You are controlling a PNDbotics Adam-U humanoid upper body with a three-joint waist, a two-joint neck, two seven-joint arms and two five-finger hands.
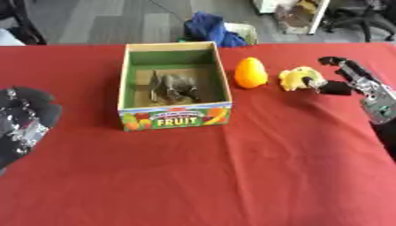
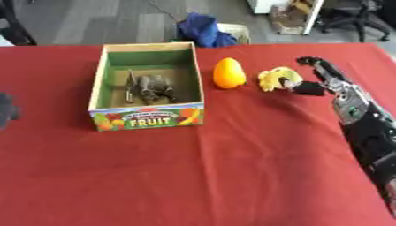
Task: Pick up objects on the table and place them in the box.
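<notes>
While the right hand (image 1: 334, 79) reaches for it, pale yellow lumpy object (image 1: 295, 77), beside glossy orange fruit (image 1: 250, 73).

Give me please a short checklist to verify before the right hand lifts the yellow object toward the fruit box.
1. Right hand at the yellow object: ok, fingers touch it.
2. Fingers closed around it: not ok, they are open.
3. Fruit box open on top: ok.
4. Room in the box: ok, only a grey object inside.
5. Orange object stands between the yellow object and the box: not ok, lift over it.
6. Left hand away from the box: ok.
</notes>
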